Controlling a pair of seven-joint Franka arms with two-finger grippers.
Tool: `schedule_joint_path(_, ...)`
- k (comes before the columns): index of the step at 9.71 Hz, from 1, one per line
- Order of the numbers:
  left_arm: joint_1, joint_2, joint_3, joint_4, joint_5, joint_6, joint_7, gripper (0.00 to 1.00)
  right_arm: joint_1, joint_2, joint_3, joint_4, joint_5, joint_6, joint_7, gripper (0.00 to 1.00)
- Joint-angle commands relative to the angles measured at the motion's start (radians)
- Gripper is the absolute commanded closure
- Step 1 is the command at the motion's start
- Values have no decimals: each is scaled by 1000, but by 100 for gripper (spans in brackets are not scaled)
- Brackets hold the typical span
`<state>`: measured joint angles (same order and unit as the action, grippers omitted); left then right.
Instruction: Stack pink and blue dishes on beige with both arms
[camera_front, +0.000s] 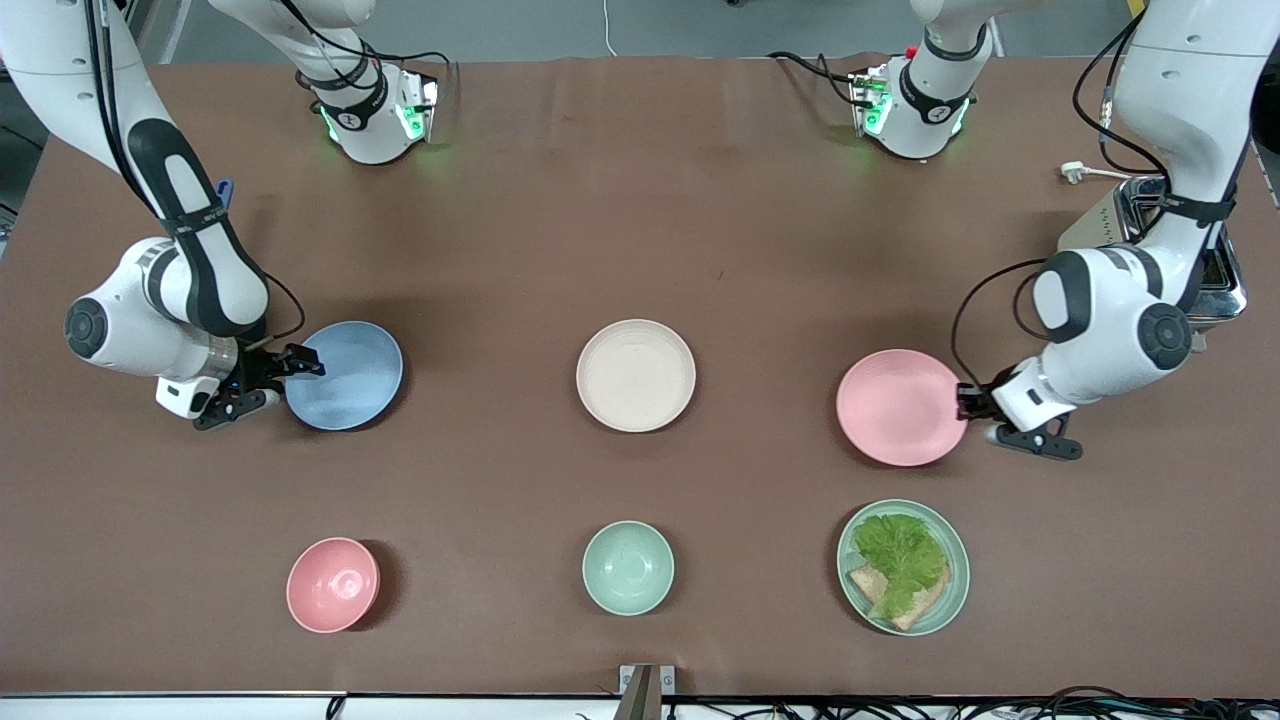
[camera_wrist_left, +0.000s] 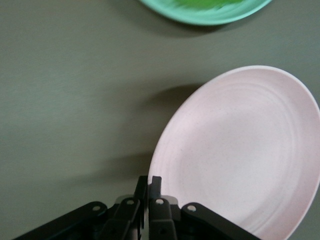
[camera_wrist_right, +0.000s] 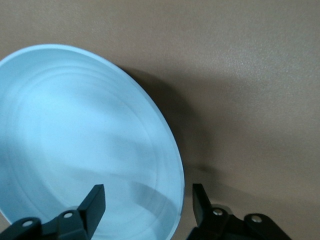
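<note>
The pale pink plate (camera_front: 900, 407) lies toward the left arm's end of the table. My left gripper (camera_front: 965, 402) is shut on that plate's rim. In the left wrist view the fingers (camera_wrist_left: 156, 187) pinch the edge of the pink plate (camera_wrist_left: 240, 155), which casts a dark shadow on the table beside it. The light blue plate (camera_front: 345, 375) lies toward the right arm's end. My right gripper (camera_front: 288, 378) is open at its rim. In the right wrist view the right gripper (camera_wrist_right: 149, 202) straddles the edge of the blue plate (camera_wrist_right: 75, 140), one finger over the dish, one outside. The beige plate (camera_front: 636, 375) sits between them, untouched.
Nearer the front camera stand a deep pink bowl (camera_front: 333, 584), a small mint-green bowl (camera_front: 628, 567) and a mint-green plate (camera_front: 948, 590) with lettuce and bread, whose rim (camera_wrist_left: 205, 17) shows in the left wrist view. A silver appliance (camera_front: 1120, 215) stands by the left arm.
</note>
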<state>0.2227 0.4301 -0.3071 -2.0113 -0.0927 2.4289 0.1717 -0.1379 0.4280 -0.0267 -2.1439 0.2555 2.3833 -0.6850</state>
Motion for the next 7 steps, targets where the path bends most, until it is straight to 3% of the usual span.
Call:
schedule_joint_path(1,-6,-33,-120,14,-9,-69,-241,100,-14,0,5,-10,30,-1,-30,49)
schedule_joint_path(2,-13,-30,-179,28,1,-76,-349,100,-14,8,5,-7,36,-1,-30,67)
schedule_joint_path(3,-51,-24,-205,37,4,-76,-454,100,-8,8,4,1,88,-10,-25,94)
schedule_joint_path(5,-225,1,-199,71,26,-71,-701,100,-6,9,-1,25,99,-30,-15,100)
schedule_joint_path(7,-314,62,-204,101,135,-35,-878,100,1,5,-24,99,99,-170,7,100)
